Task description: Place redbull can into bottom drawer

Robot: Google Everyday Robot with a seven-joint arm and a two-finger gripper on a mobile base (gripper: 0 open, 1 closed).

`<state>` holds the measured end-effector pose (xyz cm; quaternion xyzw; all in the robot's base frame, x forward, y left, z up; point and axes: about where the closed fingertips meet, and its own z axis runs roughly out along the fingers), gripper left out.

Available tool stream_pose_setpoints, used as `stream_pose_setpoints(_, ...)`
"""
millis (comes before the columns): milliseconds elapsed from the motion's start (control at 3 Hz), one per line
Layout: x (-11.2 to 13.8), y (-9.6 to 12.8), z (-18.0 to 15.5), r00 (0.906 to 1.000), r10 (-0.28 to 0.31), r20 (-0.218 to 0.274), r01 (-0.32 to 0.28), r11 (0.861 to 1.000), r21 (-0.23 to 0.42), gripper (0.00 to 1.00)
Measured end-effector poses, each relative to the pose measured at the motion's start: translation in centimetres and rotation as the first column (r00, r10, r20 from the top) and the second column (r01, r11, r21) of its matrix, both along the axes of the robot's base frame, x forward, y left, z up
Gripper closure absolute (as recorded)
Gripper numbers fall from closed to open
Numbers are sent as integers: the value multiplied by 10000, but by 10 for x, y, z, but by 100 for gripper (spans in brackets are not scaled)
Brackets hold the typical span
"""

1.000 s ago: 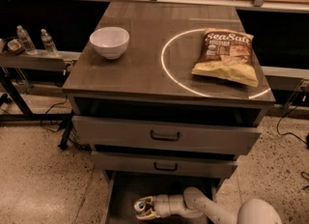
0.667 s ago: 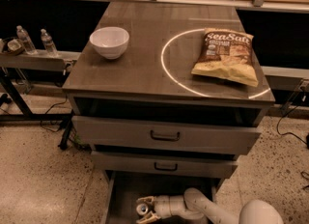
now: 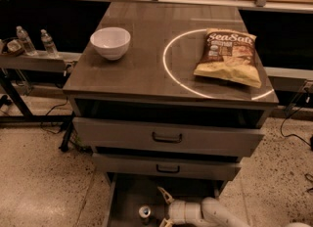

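The redbull can [image 3: 144, 212] stands upright on the floor of the open bottom drawer [image 3: 129, 192], seen from above with its shiny silver top. My gripper [image 3: 161, 207] is low inside the drawer, just to the right of the can. Its two pale fingers [image 3: 164, 194] are spread apart, and the can is free of them. The white arm reaches in from the bottom right.
Two upper drawers with dark handles [image 3: 167, 137] jut out above the bottom drawer. On the cabinet top are a white bowl [image 3: 110, 42] and a chip bag [image 3: 228, 56]. Two water bottles [image 3: 35, 41] stand on a shelf at left. Cables lie on the floor at both sides.
The gripper was partly open around the can inside the drawer. Its fingers have now opened wider and drawn back slightly to the right, leaving the can standing on the drawer floor.
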<state>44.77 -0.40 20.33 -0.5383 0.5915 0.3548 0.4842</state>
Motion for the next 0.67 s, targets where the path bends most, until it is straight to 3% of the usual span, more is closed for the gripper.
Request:
stream_pose_setpoints(333, 1, -66, 33, 9883, -1427, 542, 1451, 9885, -435, 0)
stream_pose_setpoints(667, -3, -139, 64, 9562, -2757, 981, 2850, 9535, -978, 0)
